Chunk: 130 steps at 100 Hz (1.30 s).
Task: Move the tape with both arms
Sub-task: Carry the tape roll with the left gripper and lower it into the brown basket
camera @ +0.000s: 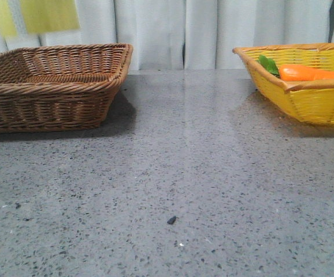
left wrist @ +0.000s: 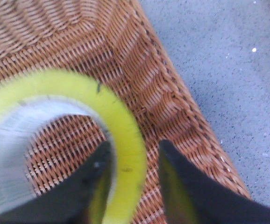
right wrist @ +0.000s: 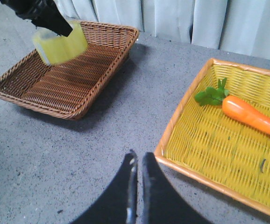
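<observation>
The yellow tape roll hangs blurred over the brown wicker basket, with its wall between the fingers of my left gripper. The inner finger lies against the core side. The outer finger stands apart from the tape, with basket weave showing in the gap, so the jaws are open. In the right wrist view the tape is just under the left gripper, above the brown basket. In the front view only a yellow blur of tape shows at the top left. My right gripper is shut and empty over the table.
A yellow basket holds an orange carrot with green leaves, right beside my right gripper. In the front view the brown basket is at the left and the yellow basket at the right, with grey speckled table between.
</observation>
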Available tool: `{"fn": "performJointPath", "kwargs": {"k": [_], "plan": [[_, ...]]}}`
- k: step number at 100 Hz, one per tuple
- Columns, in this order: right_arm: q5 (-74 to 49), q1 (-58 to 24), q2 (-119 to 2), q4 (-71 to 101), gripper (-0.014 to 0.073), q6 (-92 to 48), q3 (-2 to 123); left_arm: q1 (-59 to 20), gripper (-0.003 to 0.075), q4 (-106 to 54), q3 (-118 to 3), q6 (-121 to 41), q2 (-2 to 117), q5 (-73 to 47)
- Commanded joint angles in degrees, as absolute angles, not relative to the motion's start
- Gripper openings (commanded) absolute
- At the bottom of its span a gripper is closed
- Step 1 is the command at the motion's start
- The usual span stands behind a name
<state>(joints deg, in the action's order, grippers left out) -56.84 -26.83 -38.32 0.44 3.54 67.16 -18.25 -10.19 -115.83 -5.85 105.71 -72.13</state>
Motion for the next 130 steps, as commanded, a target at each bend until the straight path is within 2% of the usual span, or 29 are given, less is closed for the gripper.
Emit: {"fn": "performJointPath", "kwargs": {"k": [1,6,16,30,54,68,87,111,130], "plan": [[-55.1,-26.5,-38.7,-0.4,-0.0067,3.5,68.3,-18.2,0.0395,-11.8,-117.5,-5.2,102.0,-70.6],[-56.4,-26.5,-38.5,-0.5,-0.0067,3.5,68.1,-18.5,0.0395,-11.9,-117.3,-5.1,101.1,-70.5],[-56.7,-26.5,-36.2,-2.4,-0.0067,3.5,66.7,-20.3,0.0333,-10.8,-115.7,-4.6,97.8,-67.8],[-53.8,-26.5,-27.7,-6.7,-0.0067,3.5,60.8,-26.0,0.026,-5.3,-107.8,-3.2,88.0,-56.4],[-49.5,-26.5,-9.3,-13.5,-0.0067,3.5,46.9,-37.6,0.0183,-1.4,-80.8,-2.3,68.1,-33.3],[-43.1,-26.5,-1.2,-13.7,-0.0067,3.5,41.1,-39.9,0.0102,-1.3,-64.3,-2.3,58.3,-22.6],[-42.1,-26.5,1.4,-14.3,-0.0067,3.5,38.0,-39.9,-0.002,-1.3,-49.2,-2.3,47.6,-19.2],[-42.1,-26.5,1.2,-14.3,-0.0067,3.5,36.5,-39.9,-0.0021,-1.3,-41.6,-2.3,36.8,-19.2],[-42.1,-26.5,1.2,-14.3,-0.0067,3.5,36.5,-39.9,-0.0021,-1.3,-41.1,-2.3,35.3,-19.3]]}}
